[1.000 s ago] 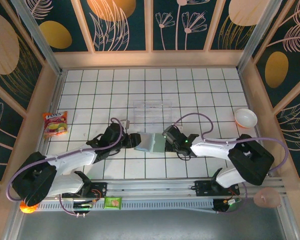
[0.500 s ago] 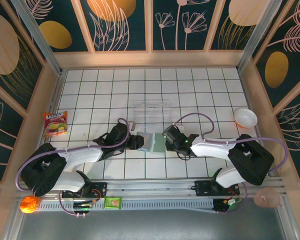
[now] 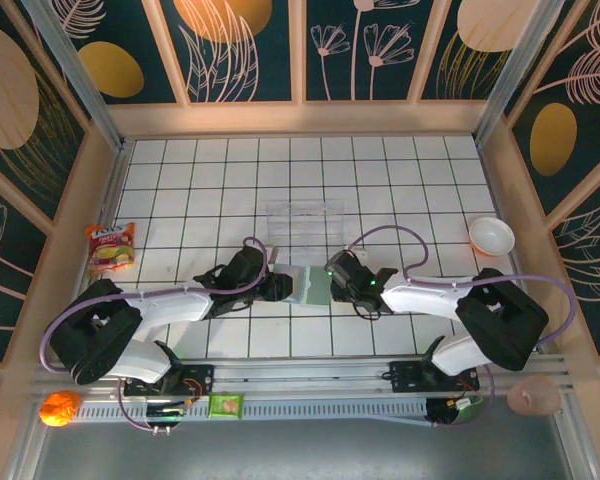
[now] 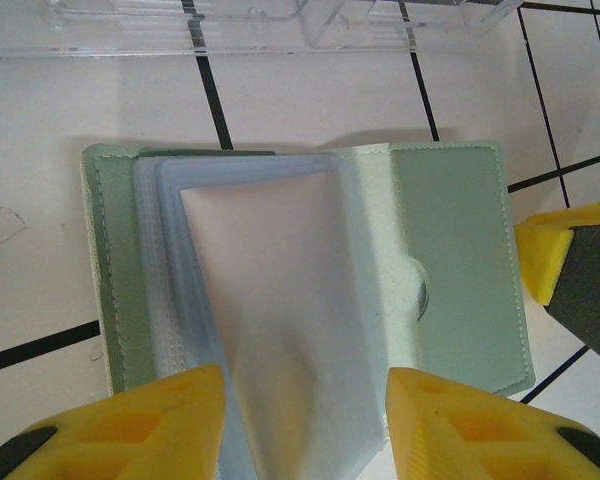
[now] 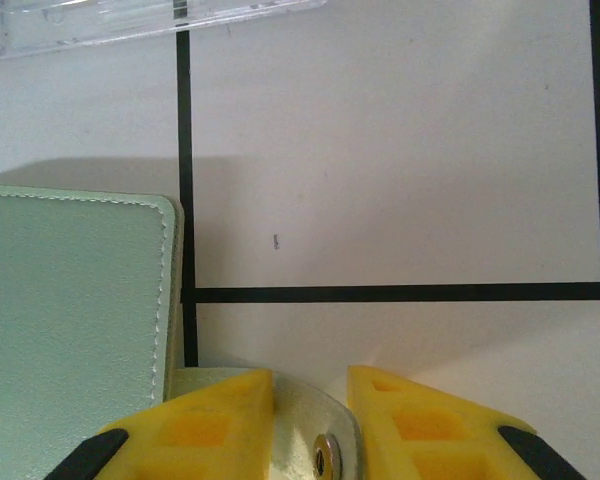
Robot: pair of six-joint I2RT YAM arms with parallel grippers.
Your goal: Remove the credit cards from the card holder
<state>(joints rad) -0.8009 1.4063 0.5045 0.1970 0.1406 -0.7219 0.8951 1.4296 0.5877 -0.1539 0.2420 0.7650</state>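
Note:
The card holder [image 3: 315, 284] lies open on the tiles at mid-table, grey-green and matte [image 4: 450, 260]. My left gripper [image 3: 280, 288] reaches over its left panel from the left. In the left wrist view a see-through credit card [image 4: 270, 300] rises out of the clear sleeves, bowed, between the yellow fingers of my left gripper [image 4: 305, 425], and its side edges meet both of them. My right gripper [image 3: 332, 284] sits at the holder's right edge [image 5: 70, 290]. Its fingers stand a narrow gap apart [image 5: 310, 425] over the holder's snap tab [image 5: 302, 410], which runs under both fingers.
A clear plastic container [image 3: 303, 218] stands just beyond the holder. A noodle packet [image 3: 110, 248] lies at the left wall and a white bowl [image 3: 491, 235] at the right. An orange ball [image 3: 58, 408] and a green packet [image 3: 225, 404] rest on the near rail.
My left gripper has slid right onto the holder's left panel. My right gripper's fingers have parted slightly from shut. The holder has stayed in place.

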